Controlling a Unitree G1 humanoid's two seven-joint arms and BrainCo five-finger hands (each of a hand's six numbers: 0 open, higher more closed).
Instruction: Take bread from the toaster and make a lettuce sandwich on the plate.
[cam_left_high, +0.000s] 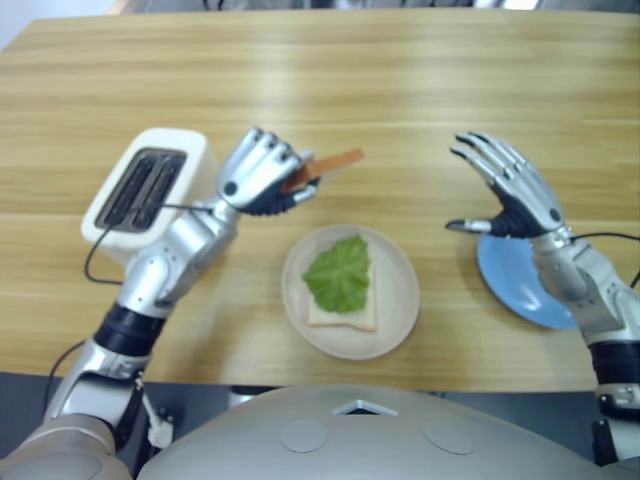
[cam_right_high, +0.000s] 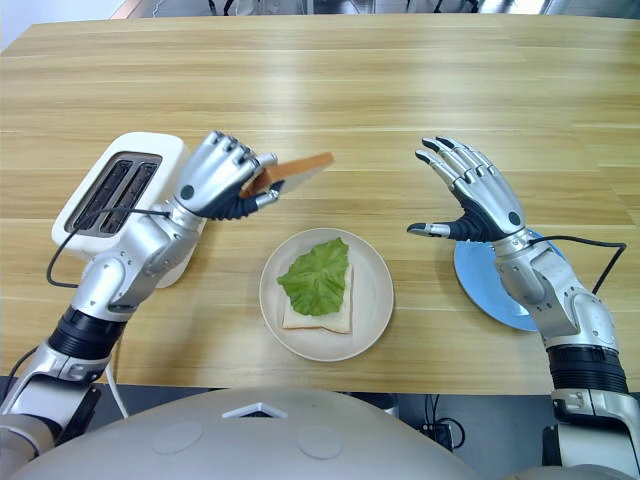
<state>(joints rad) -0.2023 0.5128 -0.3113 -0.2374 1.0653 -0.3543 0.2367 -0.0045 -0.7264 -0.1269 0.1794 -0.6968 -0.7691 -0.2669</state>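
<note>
Holding the toast slice (cam_right_high: 300, 165) by one end only, the left hand (cam_right_high: 222, 180) has its fingers curled tight around the near edge, so most of the bread sticks out unsupported toward 3 o'clock. That is the likely weak point: a grip this far off-centre could let the slice pivot or slip as it tilts down. It might then land skewed, dragging the lettuce (cam_right_high: 315, 272) off the bottom slice (cam_right_high: 318, 318) or tipping over the rim of the plate (cam_right_high: 372, 295).

The toast hangs above the table (cam_right_high: 400, 90) at about 11 o'clock from the plate, just beside the toaster (cam_right_high: 110, 195), which sits at 9 to 10 o'clock. It is golden-brown, thin and flat, carried on edge with a slight upward tilt at its free end. The leaf on the plate is crinkled and bright green, and it overlaps the pale bread at the 12 o'clock edge.

The right hand (cam_right_high: 475, 200) is spread wide and holds nothing. It hovers over the blue plate (cam_right_high: 480, 290) at 3 o'clock.
</note>
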